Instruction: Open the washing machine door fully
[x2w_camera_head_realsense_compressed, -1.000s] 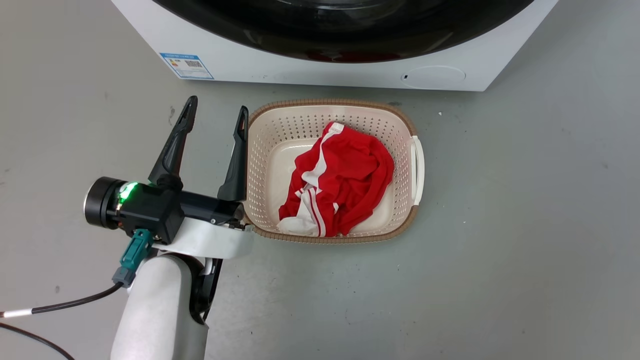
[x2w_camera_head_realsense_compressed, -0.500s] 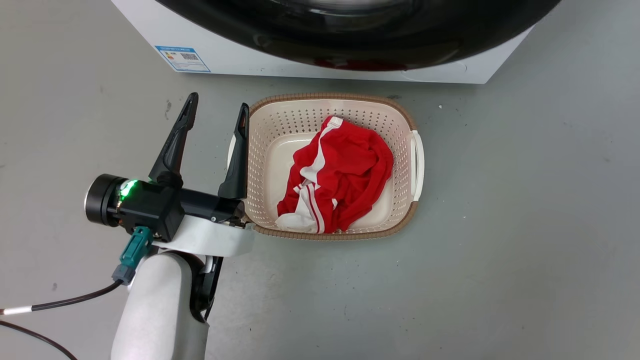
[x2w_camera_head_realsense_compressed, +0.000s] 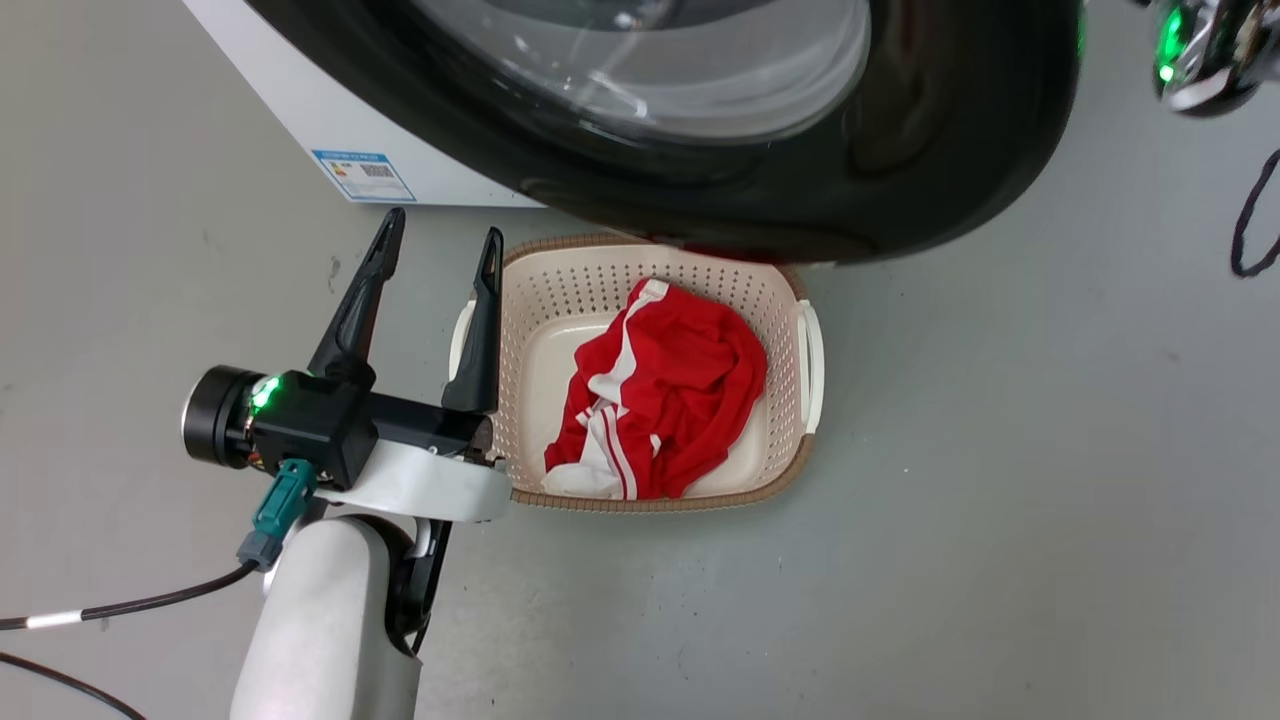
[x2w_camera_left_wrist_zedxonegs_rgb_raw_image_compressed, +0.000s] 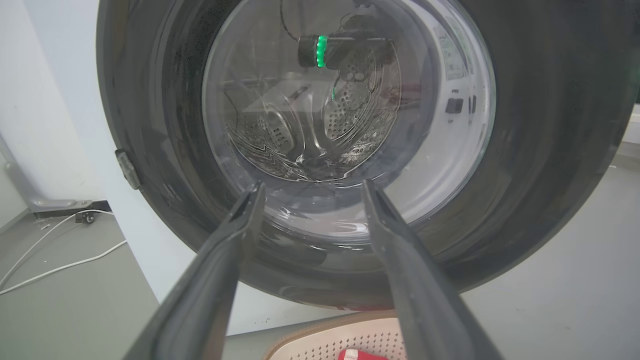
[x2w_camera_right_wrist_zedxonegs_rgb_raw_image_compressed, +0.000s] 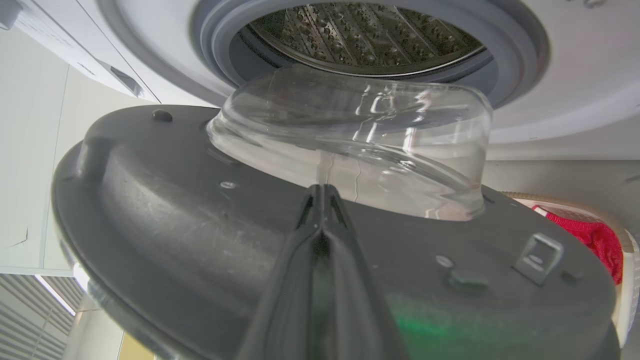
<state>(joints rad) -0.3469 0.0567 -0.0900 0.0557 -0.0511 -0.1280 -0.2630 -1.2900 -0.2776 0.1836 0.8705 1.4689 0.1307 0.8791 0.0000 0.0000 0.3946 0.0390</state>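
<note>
The washing machine door (x2w_camera_head_realsense_compressed: 900, 150), a glossy black disc with a clear glass bowl, stands partly swung out from the white washing machine (x2w_camera_head_realsense_compressed: 300, 110) and overhangs the basket's far rim. In the right wrist view I see the door's inner face (x2w_camera_right_wrist_zedxonegs_rgb_raw_image_compressed: 200, 225) and the steel drum (x2w_camera_right_wrist_zedxonegs_rgb_raw_image_compressed: 365, 35) behind it. My right gripper (x2w_camera_right_wrist_zedxonegs_rgb_raw_image_compressed: 324, 189) is shut, its tips against that inner face at the foot of the glass bowl. My left gripper (x2w_camera_head_realsense_compressed: 442, 226) is open and holds nothing, low beside the basket, and it points at the door's outer face (x2w_camera_left_wrist_zedxonegs_rgb_raw_image_compressed: 540, 150).
A perforated cream basket (x2w_camera_head_realsense_compressed: 660, 500) holding a red and white garment (x2w_camera_head_realsense_compressed: 670, 400) sits on the grey floor below the door. A blue sticker (x2w_camera_head_realsense_compressed: 360, 175) marks the machine's front. White cables (x2w_camera_left_wrist_zedxonegs_rgb_raw_image_compressed: 50, 265) lie on the floor by the wall.
The door has swung outward over the basket's far rim. The head view has shifted, and my right wrist with its green light now shows at the top right. The left gripper stays open beside the basket.
</note>
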